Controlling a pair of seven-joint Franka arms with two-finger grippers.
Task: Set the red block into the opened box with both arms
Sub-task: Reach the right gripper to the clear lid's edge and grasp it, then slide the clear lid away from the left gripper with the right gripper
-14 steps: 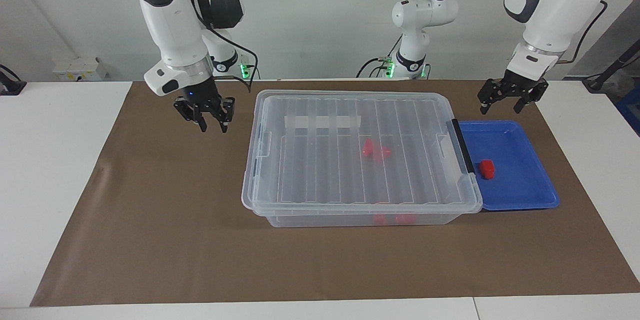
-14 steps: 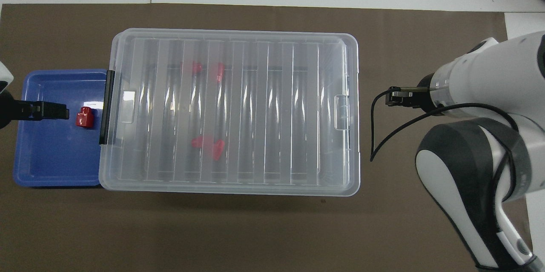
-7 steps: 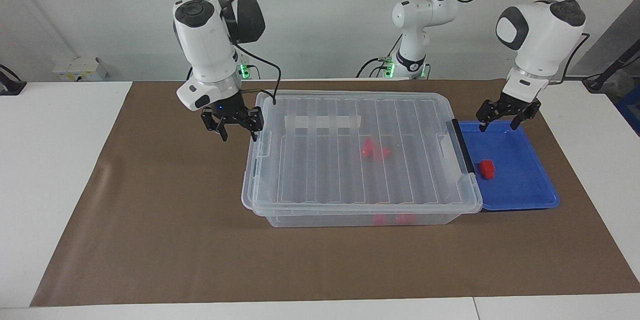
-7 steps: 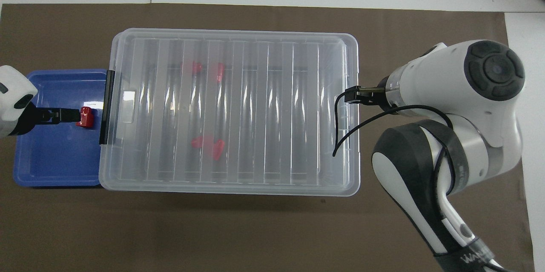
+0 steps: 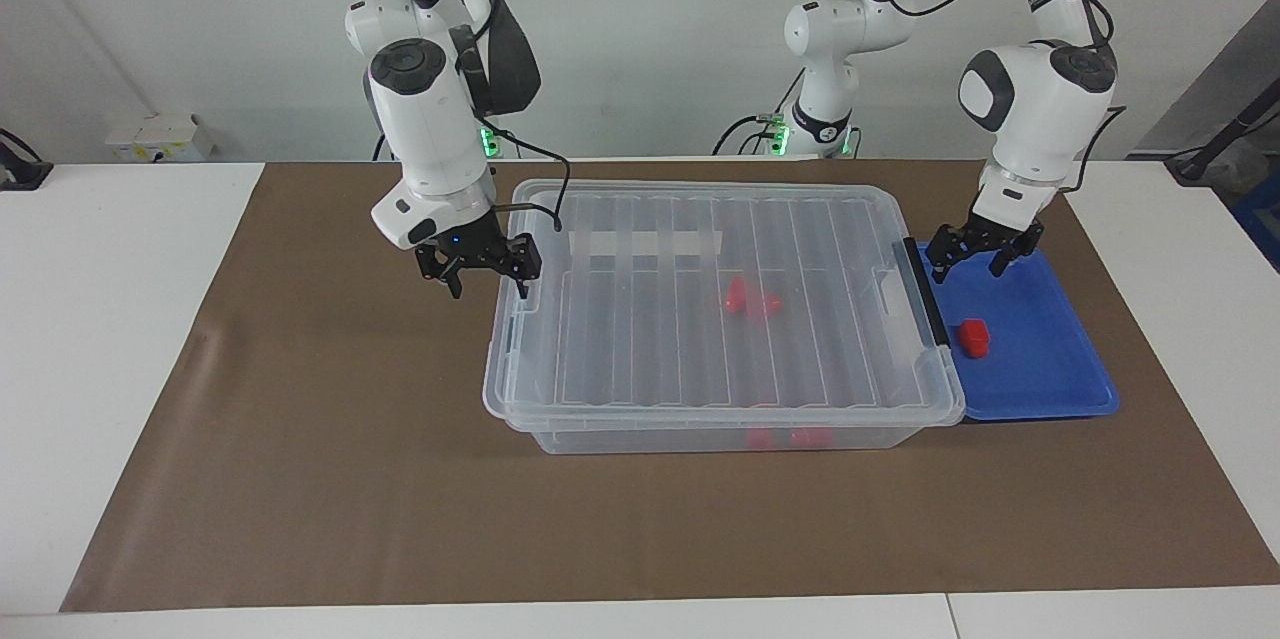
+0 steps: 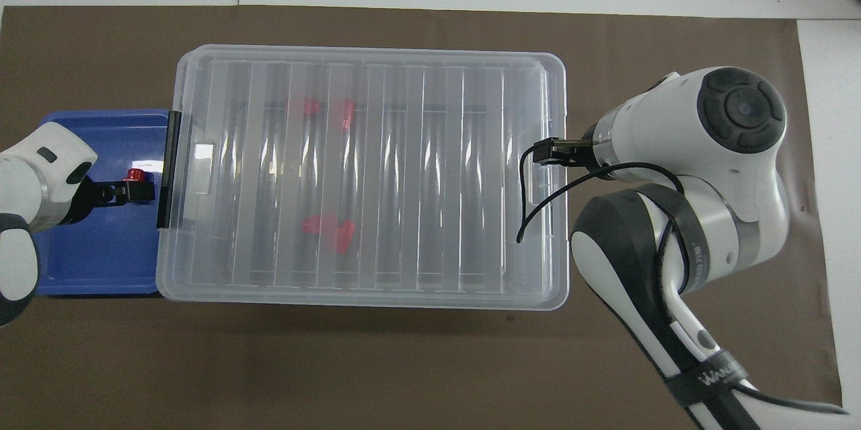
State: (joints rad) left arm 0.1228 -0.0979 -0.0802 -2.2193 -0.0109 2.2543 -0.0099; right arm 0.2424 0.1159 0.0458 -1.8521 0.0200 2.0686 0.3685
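**Both pincers spread wide, box lid on, red block in the blue tray**

The box point(image 5: 720, 309) sits in the middle of the brown mat point(image 5: 300, 479) on the table point(image 5: 110, 339), its ribbed clear lid point(image 6: 363, 174) lying flat over it. The black latch bar point(image 5: 926, 291) runs along the box's end toward the left arm's end of the table, and the white label strip point(image 5: 645, 244) shows through the lid on the side nearer the robots. Several red pieces point(image 5: 752, 300) show blurred through the plastic inside the box.

The red block point(image 5: 974, 337) rests on the floor of the shallow blue tray point(image 5: 1050, 389), which stands against the latch end of the box. The block lies close to the latch bar and touches neither pincer.

The left pincer point(image 5: 969, 264) hangs over the tray's part nearer the robots, beside the latch bar, fingers spread wide and holding nothing. In the overhead view the left pincer point(image 6: 128, 191) overlaps the block, but the facing view shows it raised and clear of it.

The right pincer point(image 5: 488, 285) hangs at the box's end toward the right arm's end of the table, over the lid's edge there, its fingers also wide apart and empty. One fingertip point(image 5: 522, 285) is just at the lid's rim; whether it touches the rim I cannot tell. A dark cable point(image 6: 538, 204) loops from the right arm's wrist over that end of the lid.
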